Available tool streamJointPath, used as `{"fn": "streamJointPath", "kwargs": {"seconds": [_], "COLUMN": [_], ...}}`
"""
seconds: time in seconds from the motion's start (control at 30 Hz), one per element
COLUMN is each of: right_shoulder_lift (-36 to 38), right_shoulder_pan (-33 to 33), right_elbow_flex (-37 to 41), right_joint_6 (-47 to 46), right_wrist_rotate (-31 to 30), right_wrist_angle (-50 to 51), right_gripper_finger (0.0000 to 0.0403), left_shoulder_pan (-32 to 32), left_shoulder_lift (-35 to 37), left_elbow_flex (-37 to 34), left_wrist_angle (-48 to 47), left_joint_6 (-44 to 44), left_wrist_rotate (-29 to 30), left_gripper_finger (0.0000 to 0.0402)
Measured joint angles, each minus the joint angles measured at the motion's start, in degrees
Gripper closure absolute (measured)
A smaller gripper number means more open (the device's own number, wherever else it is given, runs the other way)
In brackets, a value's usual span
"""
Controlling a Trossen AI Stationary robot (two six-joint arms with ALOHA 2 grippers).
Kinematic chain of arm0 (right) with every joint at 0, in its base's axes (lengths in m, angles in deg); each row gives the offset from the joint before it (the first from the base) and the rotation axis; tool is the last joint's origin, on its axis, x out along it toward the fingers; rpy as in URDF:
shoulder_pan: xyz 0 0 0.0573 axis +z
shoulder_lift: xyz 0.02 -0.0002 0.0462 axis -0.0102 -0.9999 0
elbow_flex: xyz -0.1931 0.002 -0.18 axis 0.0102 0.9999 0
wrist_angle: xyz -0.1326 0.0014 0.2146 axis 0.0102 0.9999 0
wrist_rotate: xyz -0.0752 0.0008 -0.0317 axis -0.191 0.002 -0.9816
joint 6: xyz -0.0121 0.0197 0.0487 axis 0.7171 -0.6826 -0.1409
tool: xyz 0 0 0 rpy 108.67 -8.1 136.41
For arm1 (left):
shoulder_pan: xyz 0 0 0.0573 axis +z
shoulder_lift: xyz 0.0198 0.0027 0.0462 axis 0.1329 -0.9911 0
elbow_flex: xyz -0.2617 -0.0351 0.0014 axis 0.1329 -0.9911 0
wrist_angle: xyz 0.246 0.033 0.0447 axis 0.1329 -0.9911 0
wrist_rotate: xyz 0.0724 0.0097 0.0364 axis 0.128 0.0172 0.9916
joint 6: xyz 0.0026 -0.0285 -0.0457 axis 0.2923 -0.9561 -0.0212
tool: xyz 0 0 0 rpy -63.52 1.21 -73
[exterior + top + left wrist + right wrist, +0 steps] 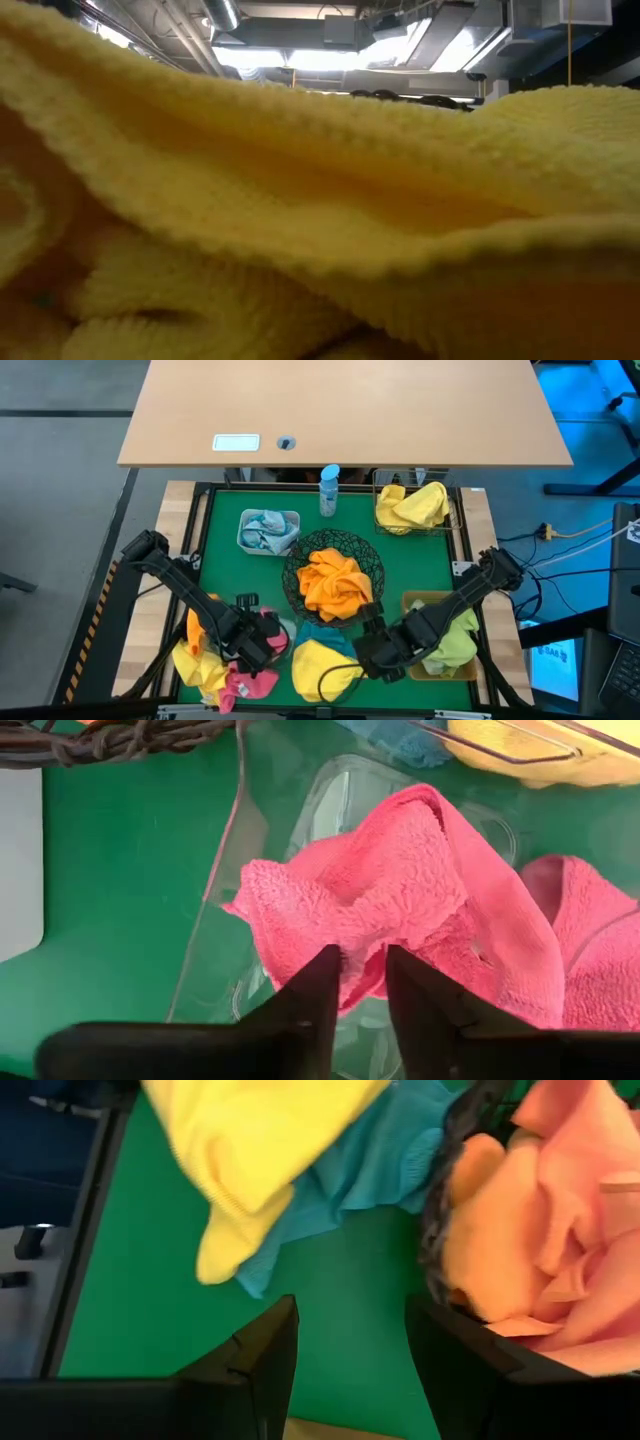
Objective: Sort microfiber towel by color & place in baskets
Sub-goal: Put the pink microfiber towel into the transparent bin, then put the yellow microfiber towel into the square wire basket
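My left gripper (262,643) (363,985) is low over the clear plastic tray (330,810), shut on a pink towel (400,890) that lies bunched in the tray. My right gripper (372,652) (350,1350) hovers open over bare green mat. It is between a yellow towel (250,1140) lying on a teal towel (370,1160) and the round black wire bowl (333,575), which holds orange towels (540,1230). A yellow towel (320,200) fills the low view. My left gripper pinches a bunched fold at the pink towel's edge (362,970) between its two fingers. Most of the towel rests in the clear tray, slack. How many layers the fingers have cannot be told.
The square wire basket (412,508) holds yellow towels, the white tub (268,530) pale blue ones, the tan bin (445,640) yellow-green ones. A blue-capped bottle (329,490) stands at the far edge. Yellow, orange and pink towels (205,665) are heaped near the left corner.
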Motion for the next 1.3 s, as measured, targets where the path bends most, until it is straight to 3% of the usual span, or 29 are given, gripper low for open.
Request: {"fn": "streamJointPath", "kwargs": {"seconds": [0.27,0.57,1.13,1.3], "right_shoulder_lift": [0.0,0.0,0.0,0.0], "right_shoulder_pan": [3.6,4.1,3.8,3.2], "right_elbow_flex": [0.0,9.6,21.5,23.3], "right_joint_6": [0.3,-2.3,-1.0,-1.4], "right_wrist_rotate": [-0.3,0.0,11.8,12.4], "right_wrist_angle": [-0.3,-10.2,-33.4,-36.6], "right_gripper_finger": [0.0216,0.0217,0.0217,0.0217], "left_shoulder_pan": [0.2,0.2,0.2,0.2], "left_shoulder_lift": [0.0,0.0,0.0,0.0], "left_elbow_flex": [0.0,0.0,0.0,0.0], "left_wrist_angle": [0.5,1.0,3.6,3.5], "left_joint_6": [0.0,0.0,-1.3,-1.3], "left_wrist_rotate": [-0.1,-1.3,-1.3,-1.3], "left_gripper_finger": [0.027,0.0267,0.0267,0.0267]}}
